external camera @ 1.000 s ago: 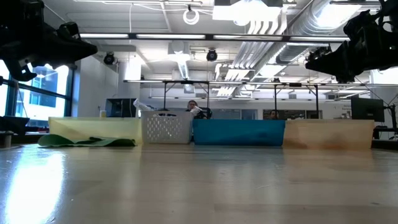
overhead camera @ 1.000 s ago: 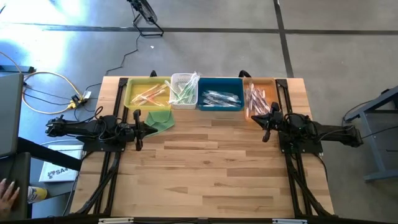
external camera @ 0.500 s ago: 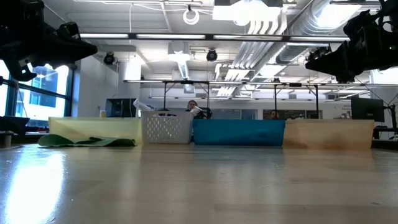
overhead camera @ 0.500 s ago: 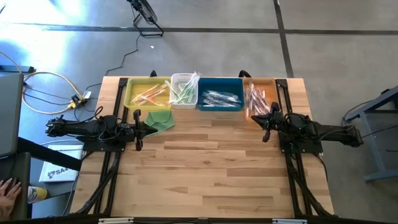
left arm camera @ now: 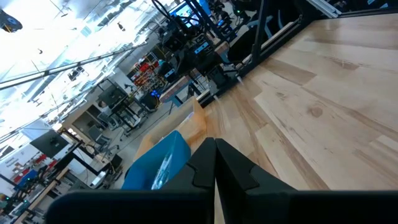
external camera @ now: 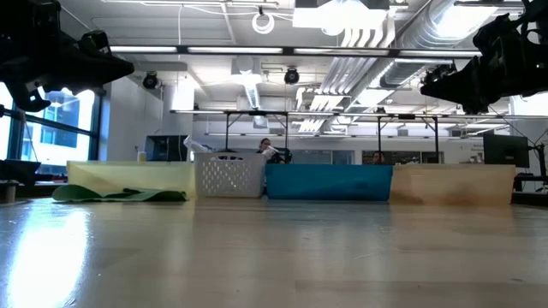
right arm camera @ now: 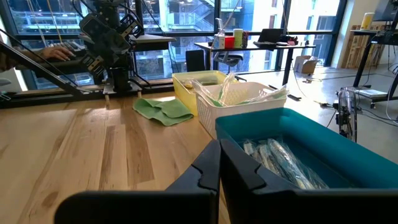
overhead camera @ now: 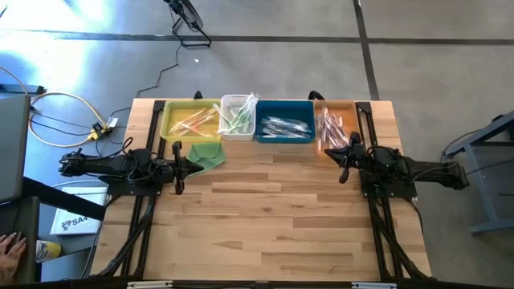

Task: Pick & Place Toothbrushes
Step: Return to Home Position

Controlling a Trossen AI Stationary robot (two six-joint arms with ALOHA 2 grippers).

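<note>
Toothbrushes (overhead camera: 284, 126) lie sorted in four containers lined up along the 12 o'clock edge of the table (overhead camera: 273, 217): a yellow bin (overhead camera: 165, 120), a white basket (overhead camera: 233, 99), a blue bin (overhead camera: 284, 105) and an orange bin (overhead camera: 336, 104). You cannot count them from above, because the shiny wrappers blur into bundles. From table height the container walls hide nearly all of them; only a few tips poke over the basket. A green cloth (overhead camera: 207, 155) lies against the yellow bin's near corner, just beside the left gripper (overhead camera: 185, 166). That gripper hangs at 9 o'clock. The right gripper (overhead camera: 339, 160) hangs at 3 o'clock, close to the orange bin. Both are above the table and carry nothing. Each wrist camera shows you its two fingers pressed together with no gap. In the level view both arms are cut off at the upper corners. A person's hand (overhead camera: 10, 247) shows at 8 o'clock, off the table and clipped by the edge.
</note>
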